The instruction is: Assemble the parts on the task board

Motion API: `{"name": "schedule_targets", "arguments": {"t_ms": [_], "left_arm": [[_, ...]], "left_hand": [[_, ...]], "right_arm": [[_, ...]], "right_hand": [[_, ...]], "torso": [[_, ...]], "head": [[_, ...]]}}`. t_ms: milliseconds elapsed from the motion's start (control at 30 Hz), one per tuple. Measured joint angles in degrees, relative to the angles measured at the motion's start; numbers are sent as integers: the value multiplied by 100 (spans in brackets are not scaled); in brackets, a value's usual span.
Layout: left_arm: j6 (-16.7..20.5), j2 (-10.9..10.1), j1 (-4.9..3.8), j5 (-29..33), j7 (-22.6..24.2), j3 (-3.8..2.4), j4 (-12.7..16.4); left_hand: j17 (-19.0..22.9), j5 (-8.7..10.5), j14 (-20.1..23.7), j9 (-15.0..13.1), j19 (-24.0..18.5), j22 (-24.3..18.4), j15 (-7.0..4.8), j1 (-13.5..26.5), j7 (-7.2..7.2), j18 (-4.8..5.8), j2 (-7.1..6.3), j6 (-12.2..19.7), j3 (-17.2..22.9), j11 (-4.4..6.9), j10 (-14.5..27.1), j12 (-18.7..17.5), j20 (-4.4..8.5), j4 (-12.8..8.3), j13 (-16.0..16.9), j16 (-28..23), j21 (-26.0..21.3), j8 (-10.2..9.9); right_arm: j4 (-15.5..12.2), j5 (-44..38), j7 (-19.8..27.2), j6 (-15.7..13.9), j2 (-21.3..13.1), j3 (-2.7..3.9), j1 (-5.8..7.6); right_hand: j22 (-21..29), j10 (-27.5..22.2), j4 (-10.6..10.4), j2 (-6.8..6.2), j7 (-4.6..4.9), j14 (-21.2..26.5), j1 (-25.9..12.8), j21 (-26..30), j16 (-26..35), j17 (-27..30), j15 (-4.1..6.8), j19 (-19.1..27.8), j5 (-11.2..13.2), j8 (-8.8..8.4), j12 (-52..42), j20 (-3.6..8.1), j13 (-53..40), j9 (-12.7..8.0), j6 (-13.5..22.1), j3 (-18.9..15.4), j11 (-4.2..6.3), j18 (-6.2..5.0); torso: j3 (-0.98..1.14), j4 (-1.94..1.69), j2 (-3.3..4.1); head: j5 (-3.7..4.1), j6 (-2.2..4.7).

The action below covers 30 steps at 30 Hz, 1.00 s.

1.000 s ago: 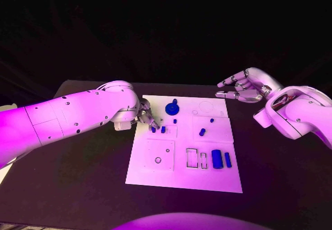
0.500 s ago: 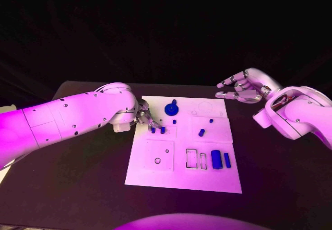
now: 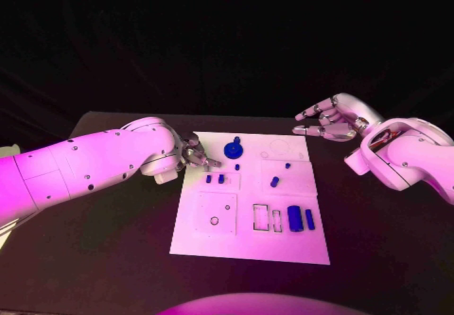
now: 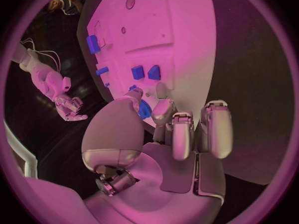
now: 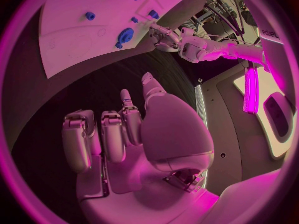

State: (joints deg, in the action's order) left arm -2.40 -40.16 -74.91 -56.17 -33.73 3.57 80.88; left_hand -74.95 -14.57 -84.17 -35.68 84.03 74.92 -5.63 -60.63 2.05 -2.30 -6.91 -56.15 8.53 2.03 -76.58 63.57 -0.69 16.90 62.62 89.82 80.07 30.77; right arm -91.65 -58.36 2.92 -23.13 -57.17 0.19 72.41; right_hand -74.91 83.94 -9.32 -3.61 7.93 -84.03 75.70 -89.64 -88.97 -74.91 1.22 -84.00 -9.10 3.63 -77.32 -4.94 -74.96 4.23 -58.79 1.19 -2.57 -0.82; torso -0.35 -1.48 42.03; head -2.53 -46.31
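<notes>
Task board [image 3: 248, 246] lies mid-table; two small parts [image 3: 214, 178] stand at its left edge, where the left hand [image 3: 196, 155] hovers, fingers loosely curled, empty; right hand [image 3: 328, 121] hovers half-curled, empty

Dim surroundings, dark background, fisheye-bent edges

Task board [image 3: 218, 243] lies mid-counter [image 3: 104, 262]. Left hand [image 3: 197, 155] sits over board's far left edge; right hand [image 3: 331, 121] hangs beyond its far right corner. Two small parts [image 3: 214, 178] stand just near the left hand.
</notes>
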Motion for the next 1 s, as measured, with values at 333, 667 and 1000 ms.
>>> {"name": "schedule_targets", "arguments": {"t_ms": [333, 667, 1000], "left_arm": [[1117, -75, 18, 763, 1430, 15, 56], [1531, 92, 176, 23, 2538, 74, 69], [1715, 435, 358, -1301, 2852, 97, -204]], "left_hand": [[1616, 0, 1283, 452, -2073, -3452, 533, -1323, 581, -752, -151, 1033, 562, -557, 2077, -2472, -453, -260, -2252, -2967, -4082, -342], [2426, 456, 1439, 1426, -1927, -3759, 612, -2325, 627, -753, -432, 720, 1198, -670, 2302, -3549, -545, -783, -3650, -3509, -4485, -962], [292, 655, 46, 2147, -633, -2214, 518, -2256, 491, -577, -564, 173, 1223, -602, 2003, -4152, -460, -809, -4675, -1190, -2704, -1513]], "right_arm": [[7, 0, 0, 0, -1, 0, 0], [15, 0, 2, 0, 1, 0, -1], [24, 0, 6, 1, 16, 0, -6]], "right_hand": [[-3, 0, 0, 0, 0, 0, 0, 0, 0, 0, 0, 0, 0, 0, 0, 0, 0, 0, 0, 0, 0, 0], [-2, 0, 0, 0, 0, 0, 0, 0, 0, -4, 0, 0, 0, 0, 0, 0, 0, 0, 0, 0, 0, 1], [-2, 0, 0, 0, 0, 0, 0, 0, 0, -3, 0, 0, -6, 0, 0, 0, 0, -1, 0, 0, 0, 0]], "torso": [[3, -5, -4], [4, -5, -4], [3, 8, 2]], "head": [[29, 34], [92, 98], [122, 149]]}}
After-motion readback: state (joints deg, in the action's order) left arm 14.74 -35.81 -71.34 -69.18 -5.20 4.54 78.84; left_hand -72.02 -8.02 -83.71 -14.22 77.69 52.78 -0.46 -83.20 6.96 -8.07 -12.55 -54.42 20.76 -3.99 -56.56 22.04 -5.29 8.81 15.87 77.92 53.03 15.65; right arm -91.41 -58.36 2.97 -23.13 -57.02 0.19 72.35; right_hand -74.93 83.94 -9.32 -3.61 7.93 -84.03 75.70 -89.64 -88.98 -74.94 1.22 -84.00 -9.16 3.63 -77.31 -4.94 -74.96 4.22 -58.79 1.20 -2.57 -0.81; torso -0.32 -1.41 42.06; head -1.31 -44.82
